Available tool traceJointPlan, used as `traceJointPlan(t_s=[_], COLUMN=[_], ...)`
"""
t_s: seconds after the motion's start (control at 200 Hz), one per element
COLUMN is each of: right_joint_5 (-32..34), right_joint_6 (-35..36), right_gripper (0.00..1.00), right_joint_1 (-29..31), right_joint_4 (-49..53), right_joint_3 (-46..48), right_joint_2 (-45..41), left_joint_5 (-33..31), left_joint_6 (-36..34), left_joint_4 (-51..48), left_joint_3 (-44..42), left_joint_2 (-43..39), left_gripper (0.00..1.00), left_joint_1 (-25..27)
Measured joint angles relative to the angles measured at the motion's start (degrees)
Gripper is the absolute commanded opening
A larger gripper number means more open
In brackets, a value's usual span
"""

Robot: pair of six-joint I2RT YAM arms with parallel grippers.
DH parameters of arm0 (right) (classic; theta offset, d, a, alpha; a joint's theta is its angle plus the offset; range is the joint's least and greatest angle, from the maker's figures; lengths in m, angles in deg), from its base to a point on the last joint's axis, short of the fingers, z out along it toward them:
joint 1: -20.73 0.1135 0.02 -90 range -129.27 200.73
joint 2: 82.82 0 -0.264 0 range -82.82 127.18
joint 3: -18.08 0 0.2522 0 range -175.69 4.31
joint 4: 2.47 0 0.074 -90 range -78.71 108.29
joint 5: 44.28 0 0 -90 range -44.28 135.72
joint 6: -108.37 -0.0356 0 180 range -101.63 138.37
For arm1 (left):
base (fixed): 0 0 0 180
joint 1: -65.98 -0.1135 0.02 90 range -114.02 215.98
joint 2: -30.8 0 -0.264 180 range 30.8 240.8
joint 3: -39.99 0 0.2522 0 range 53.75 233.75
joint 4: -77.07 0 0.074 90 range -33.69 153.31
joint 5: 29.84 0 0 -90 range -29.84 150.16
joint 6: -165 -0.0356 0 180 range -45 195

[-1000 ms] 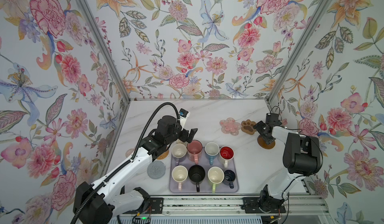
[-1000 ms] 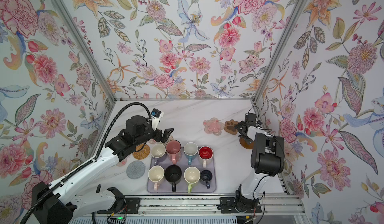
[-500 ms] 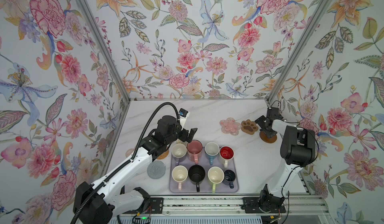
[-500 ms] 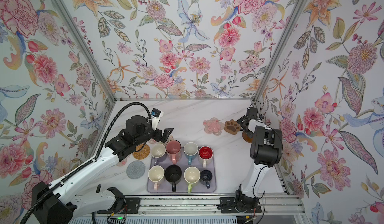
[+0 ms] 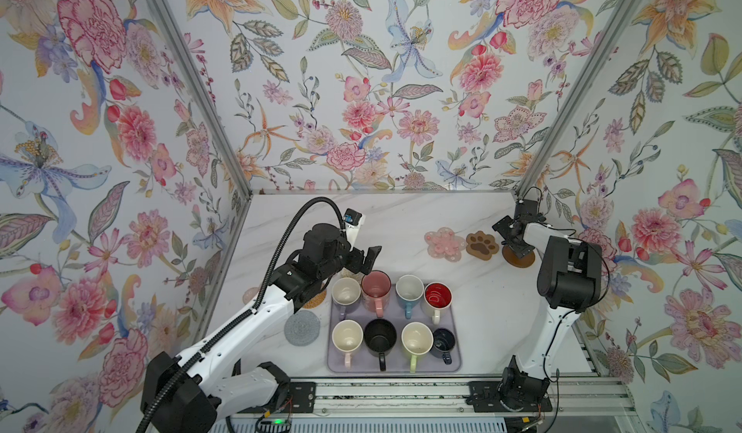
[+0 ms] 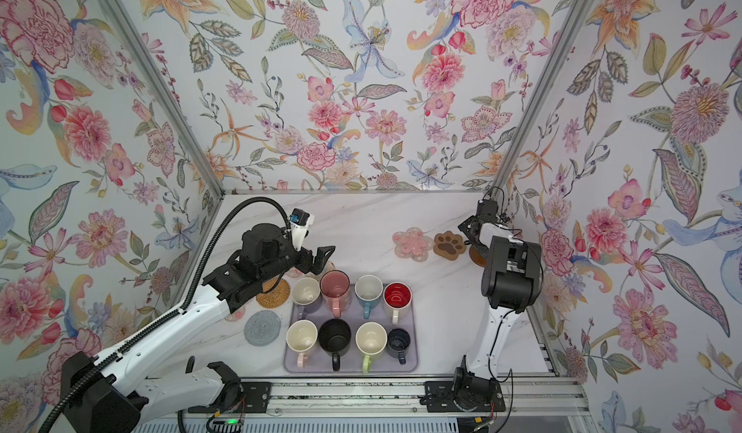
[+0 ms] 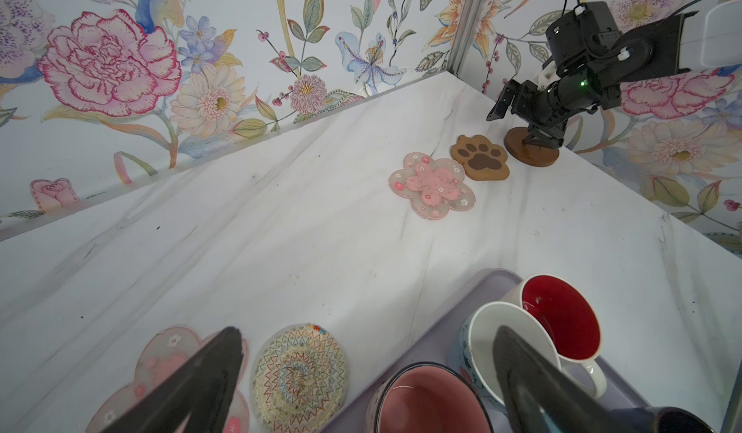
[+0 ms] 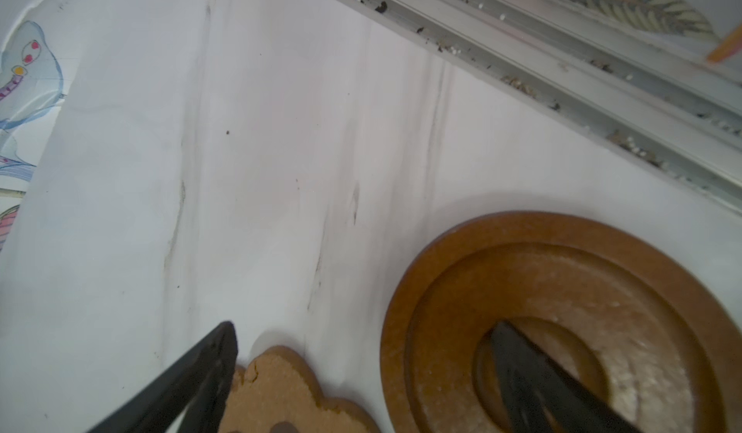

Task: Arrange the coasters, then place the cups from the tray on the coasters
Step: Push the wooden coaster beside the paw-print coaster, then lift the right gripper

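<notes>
In both top views the marble counter [image 5: 401, 218] carries the tray [image 5: 455, 364] at its near middle. The left arm [image 5: 257, 322] leans across the tray's far-left corner and covers part of the rattan coaster [image 6: 273, 292]. Eight cups [image 5: 380, 336] stand upright on the tray in two rows of four. The left jaws hang released and empty over the woven coaster [image 7: 299, 375] and a flower coaster [image 7: 168, 366]. The right jaws, likewise released, hold nothing. One finger is over the brown disc [image 5: 518, 261], the other over the paw coaster [image 5: 482, 244]; whether they touch cannot be told. A second flower coaster [image 5: 445, 243] lies just beside the paw. The grey coaster [image 5: 302, 327] lies just left of the tray.
</notes>
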Motion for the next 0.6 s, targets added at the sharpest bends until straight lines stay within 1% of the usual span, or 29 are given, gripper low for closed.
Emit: traceJointPlan(t_s=[0.285, 0.6], right_joint_5=[-1.38, -1.95], right_joint_6=[0.85, 0.98], right_gripper=[0.99, 0.99], right_joint_1=[0.44, 1.95], right_joint_4=[0.83, 0.79], right_joint_3=[-0.46, -0.46], right_joint_2=[0.02, 0.07], left_joint_5=[-2.99, -6.03], left_joint_6=[5.01, 7.1], left_joint_4=[1.99, 1.9], left_joint_3=[-5.03, -5.49], left_joint_2=[-6.4, -6.91], left_gripper=[0.99, 0.99], left_joint_1=[0.0, 0.02])
